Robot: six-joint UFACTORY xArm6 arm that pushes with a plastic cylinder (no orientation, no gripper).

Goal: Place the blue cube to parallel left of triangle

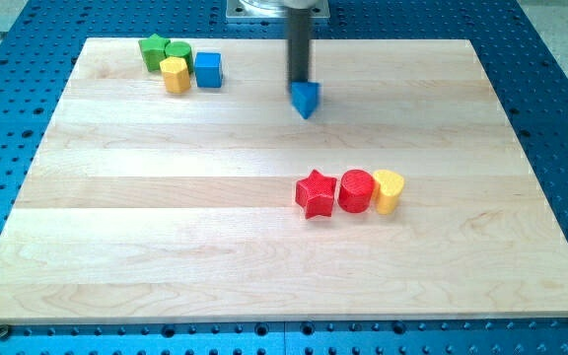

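The blue cube (pixel 208 69) sits near the view's top left, at the right end of a small cluster. The blue triangle (pixel 306 99) lies at the top centre of the wooden board (pixel 166 227). My rod comes down from the view's top, and my tip (pixel 300 83) ends at the triangle's upper edge, touching or just behind it. The cube is well to the left of the tip and slightly higher in the view than the triangle.
A green star (pixel 152 49), a green cylinder (pixel 177 51) and a yellow block (pixel 176 75) sit beside the blue cube. A red star (pixel 316 193), a red cylinder (pixel 356 190) and a yellow heart (pixel 388 189) form a row at centre right.
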